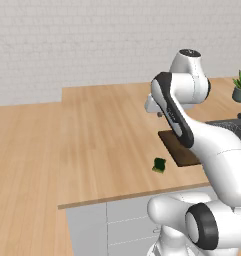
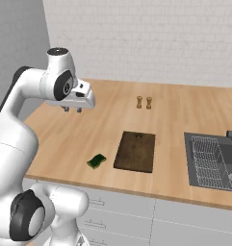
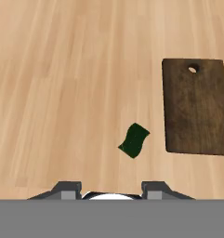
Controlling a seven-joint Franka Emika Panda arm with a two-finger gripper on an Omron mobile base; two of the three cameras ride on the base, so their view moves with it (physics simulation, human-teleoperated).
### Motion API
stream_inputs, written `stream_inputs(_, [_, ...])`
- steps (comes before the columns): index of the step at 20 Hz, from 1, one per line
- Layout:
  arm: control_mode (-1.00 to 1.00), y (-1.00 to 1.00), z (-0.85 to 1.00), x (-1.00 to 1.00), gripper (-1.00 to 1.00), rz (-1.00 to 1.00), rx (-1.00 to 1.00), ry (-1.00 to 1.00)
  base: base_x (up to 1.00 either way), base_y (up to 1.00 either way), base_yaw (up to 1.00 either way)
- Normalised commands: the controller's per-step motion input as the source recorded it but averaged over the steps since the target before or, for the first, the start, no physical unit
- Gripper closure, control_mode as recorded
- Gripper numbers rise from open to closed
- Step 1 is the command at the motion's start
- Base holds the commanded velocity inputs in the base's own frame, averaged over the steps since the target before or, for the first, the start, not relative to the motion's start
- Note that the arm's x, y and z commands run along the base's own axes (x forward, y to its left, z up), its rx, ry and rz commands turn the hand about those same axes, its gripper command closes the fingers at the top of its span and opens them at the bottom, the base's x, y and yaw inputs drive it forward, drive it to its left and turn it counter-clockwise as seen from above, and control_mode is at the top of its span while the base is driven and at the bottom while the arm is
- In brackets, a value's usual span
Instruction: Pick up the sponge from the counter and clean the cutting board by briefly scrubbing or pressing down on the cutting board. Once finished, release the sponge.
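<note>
The sponge (image 1: 159, 165) (image 2: 96, 161) (image 3: 134, 140), a small dark green block, lies on the light wood counter (image 1: 102, 130) near its front edge. Just to its right lies the dark brown cutting board (image 1: 179, 147) (image 2: 135, 151) (image 3: 195, 107), its hanging hole at the far end. My gripper (image 2: 72, 109) (image 1: 159, 115) (image 3: 111, 190) hangs well above the counter, nearly over the sponge. It points down, and its jaws stand apart with nothing between them. In the hand view the sponge sits just above the fingertips (image 3: 67, 188).
Two small brown shakers (image 2: 144, 102) stand behind the board. A sink with a dark wire rack (image 2: 211, 163) is set into the counter on the right. A potted plant (image 1: 240, 87) stands at the far right. The counter's front edge (image 2: 136, 192) runs close to the sponge.
</note>
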Motion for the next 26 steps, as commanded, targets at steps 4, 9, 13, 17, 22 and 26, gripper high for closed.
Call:
stream_inputs(4, [-1.0,-0.04,-0.26,-0.08,-1.0,-0.03,0.03,0.0,0.0,0.0,0.0])
stream_inputs(9, [-1.0,-0.2,-0.77,0.0,-1.0,-0.1,0.04,0.02,0.0,0.0,0.0])
stream_inputs(13, [-1.0,0.0,-0.93,0.0,-1.0,-0.32,0.0,0.0,0.0,0.0,0.0])
stream_inputs(17, [-1.0,-0.06,-0.66,0.0,-1.0,-0.29,0.04,0.0,0.0,0.0,0.0])
stream_inputs(22, [-1.0,-0.23,-0.6,-0.01,-1.0,-0.13,0.19,0.0,0.0,0.0,0.0])
stream_inputs(26, [-1.0,-0.13,-0.37,0.06,-1.0,-0.03,0.08,0.0,0.0,0.0,0.0])
